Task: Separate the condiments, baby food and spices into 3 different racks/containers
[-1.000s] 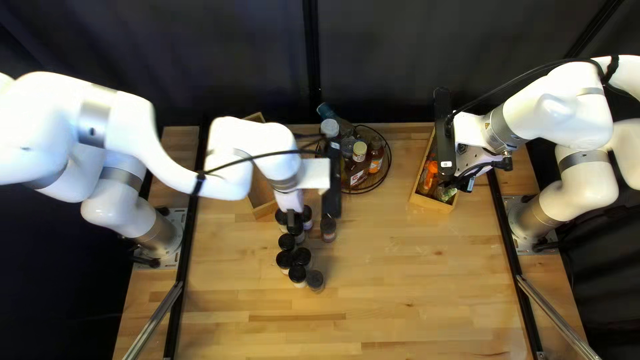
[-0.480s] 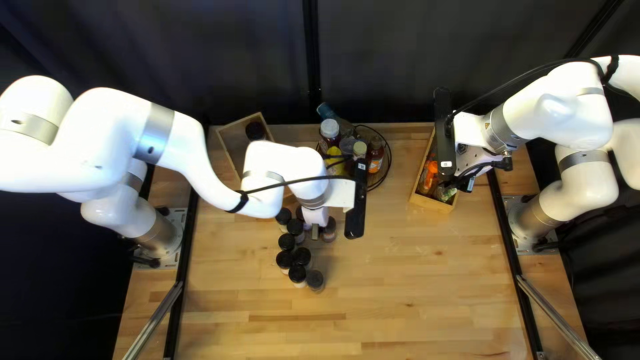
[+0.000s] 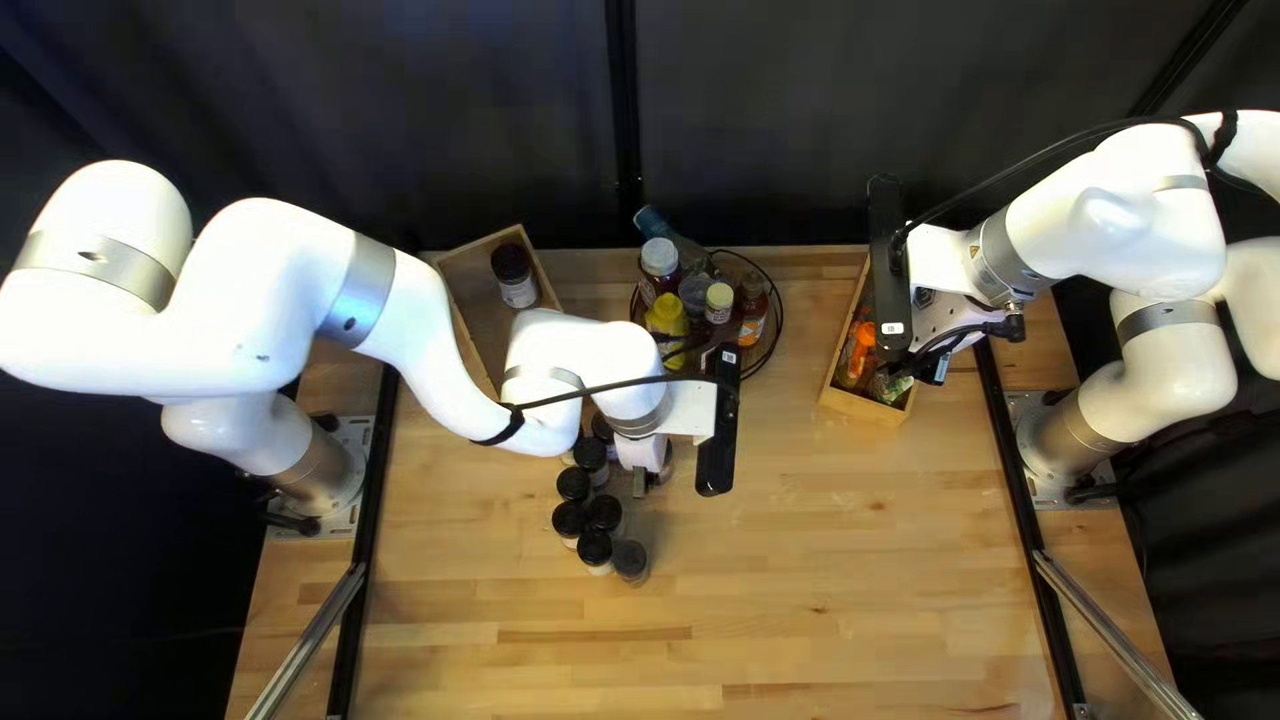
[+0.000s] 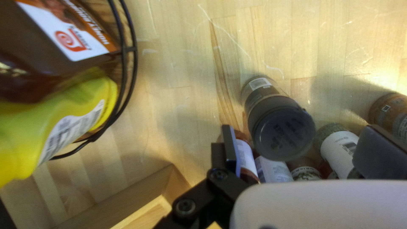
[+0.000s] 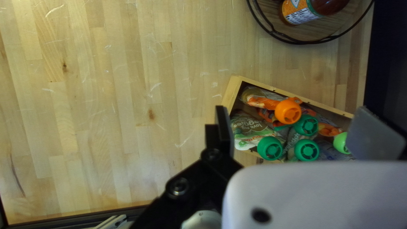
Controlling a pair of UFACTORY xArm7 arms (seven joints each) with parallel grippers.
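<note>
L gripper (image 3: 642, 478) open, above the spice jars (image 3: 595, 550); one dark-capped jar (image 4: 282, 131) stands upright ahead of it, approx. btwn the fingers, touching neither. R gripper (image 3: 938, 360) also open, over the R crate (image 3: 867, 408) w/ baby food pouches (image 5: 254, 129) inside, ahead of & partly btwn its fingers. L crate (image 3: 491, 300) holds a black-capped jar (image 3: 514, 274). Condiment bottles (image 3: 666, 318) are grouped in the wire basket (image 3: 771, 350) btwn the crates.

Wooden box (image 3: 474, 287) partly hidden by left arm (image 3: 434, 347) (near end).
</note>
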